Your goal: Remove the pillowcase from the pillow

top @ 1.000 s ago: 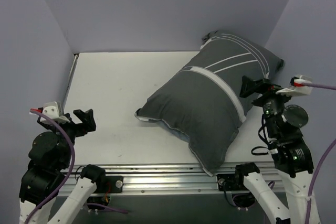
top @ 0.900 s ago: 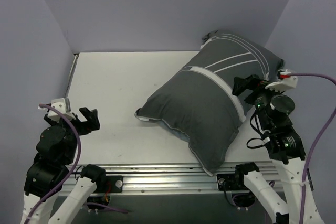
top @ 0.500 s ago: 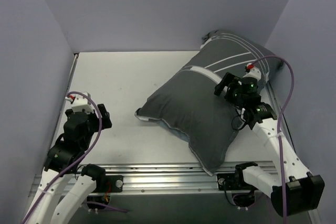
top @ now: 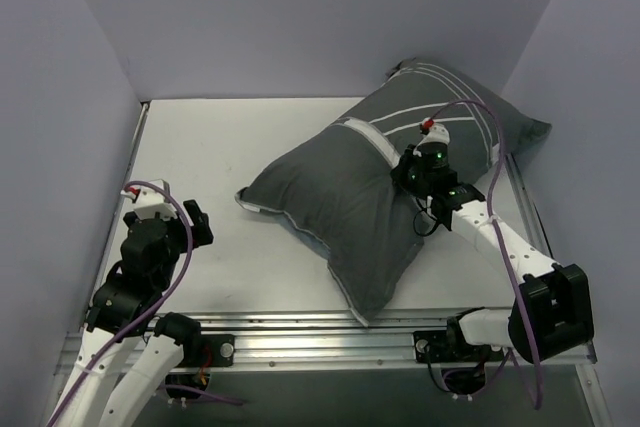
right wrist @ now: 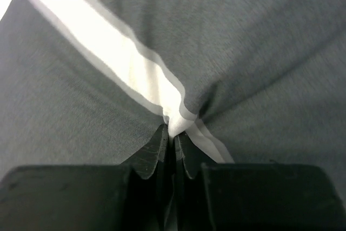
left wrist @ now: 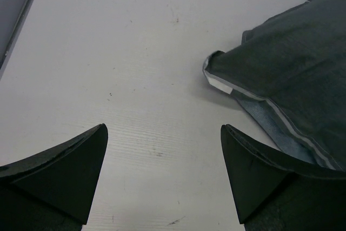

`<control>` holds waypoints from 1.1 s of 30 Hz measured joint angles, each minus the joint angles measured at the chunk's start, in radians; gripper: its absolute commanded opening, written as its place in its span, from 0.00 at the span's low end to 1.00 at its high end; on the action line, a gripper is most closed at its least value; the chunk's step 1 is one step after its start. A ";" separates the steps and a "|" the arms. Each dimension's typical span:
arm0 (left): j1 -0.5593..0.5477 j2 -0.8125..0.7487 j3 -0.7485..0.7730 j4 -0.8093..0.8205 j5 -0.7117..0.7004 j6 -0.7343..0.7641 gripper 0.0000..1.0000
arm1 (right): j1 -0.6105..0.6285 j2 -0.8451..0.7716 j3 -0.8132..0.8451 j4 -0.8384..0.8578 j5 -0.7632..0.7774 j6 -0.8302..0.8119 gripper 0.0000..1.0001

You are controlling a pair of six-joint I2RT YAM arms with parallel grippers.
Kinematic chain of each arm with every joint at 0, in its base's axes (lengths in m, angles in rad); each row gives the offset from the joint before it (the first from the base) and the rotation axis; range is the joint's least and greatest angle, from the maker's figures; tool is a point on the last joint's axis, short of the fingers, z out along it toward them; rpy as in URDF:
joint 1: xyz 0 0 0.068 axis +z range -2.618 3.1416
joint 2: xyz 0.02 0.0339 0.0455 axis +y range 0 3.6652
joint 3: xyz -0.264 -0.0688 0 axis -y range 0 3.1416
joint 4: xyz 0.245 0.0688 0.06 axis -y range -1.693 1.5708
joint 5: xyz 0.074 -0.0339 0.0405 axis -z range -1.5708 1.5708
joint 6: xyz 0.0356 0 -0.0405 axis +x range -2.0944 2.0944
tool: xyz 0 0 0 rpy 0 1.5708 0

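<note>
- The pillowcase (top: 340, 217) lay stripes-up on the table (top: 210, 147). Its long axis ran diagonally from the far right corner toward the middle of the near edge.
- The pillow was wholly inside it, hidden from every view.
- The right gripper (right wrist: 173, 140) pressed onto the pillowcase's top face, jaws closed on a pinch of fabric at the white stripe (right wrist: 124, 63).
- The left gripper (left wrist: 162, 133) hung over bare table, jaws spread wide, holding nothing.
- The pillowcase's corner (left wrist: 216, 71) lay ahead and right of the left gripper, apart from it. A pale blue edge (left wrist: 265, 117) showed beside it.
- The left arm was nearer that corner, which was probably the mouth, though the opening itself could not be made out.
</note>
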 measured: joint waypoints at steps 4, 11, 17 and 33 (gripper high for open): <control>0.002 -0.004 -0.002 0.010 -0.002 0.000 0.94 | 0.070 0.034 0.003 0.054 -0.044 -0.043 0.00; 0.006 -0.004 -0.003 0.012 -0.002 0.000 0.94 | 0.224 0.132 0.071 0.108 -0.165 -0.133 0.00; 0.006 -0.005 -0.003 0.015 0.000 0.001 0.94 | 0.403 0.231 0.160 0.120 -0.242 -0.188 0.00; 0.006 0.259 0.110 0.055 0.105 0.005 0.94 | 0.528 0.059 0.198 -0.057 0.025 -0.050 0.86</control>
